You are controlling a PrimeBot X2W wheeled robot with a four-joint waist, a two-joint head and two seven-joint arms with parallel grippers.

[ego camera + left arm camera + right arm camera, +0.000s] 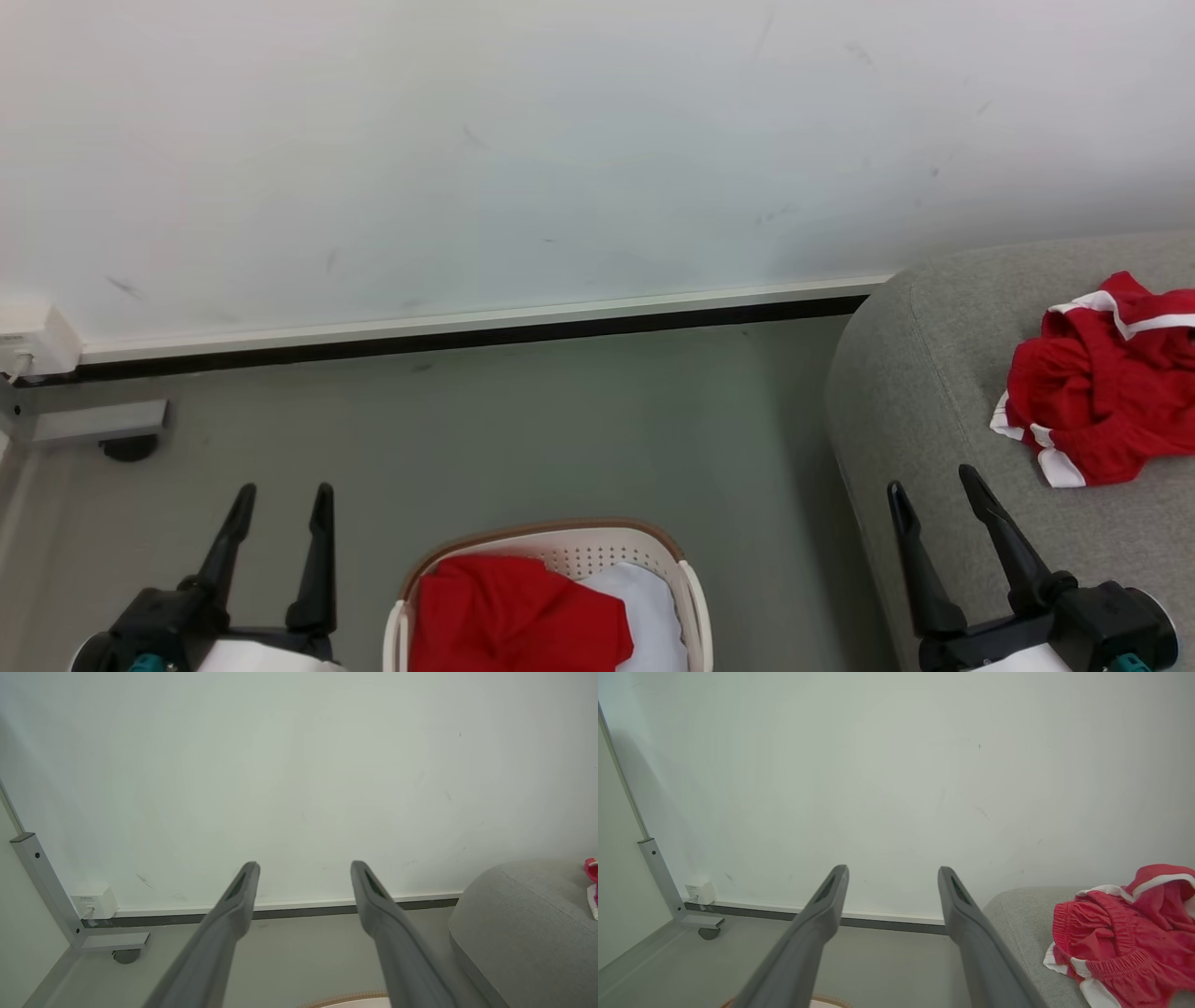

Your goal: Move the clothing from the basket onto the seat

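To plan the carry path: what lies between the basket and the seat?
Bare grey floor lies between the basket and the seat; the head view shows it.

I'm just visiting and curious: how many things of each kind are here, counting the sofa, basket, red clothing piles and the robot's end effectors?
Sofa: 1
Basket: 1
Red clothing piles: 2, sofa pile and basket pile
End effectors: 2, left end effector and right end effector, both open
Total: 6
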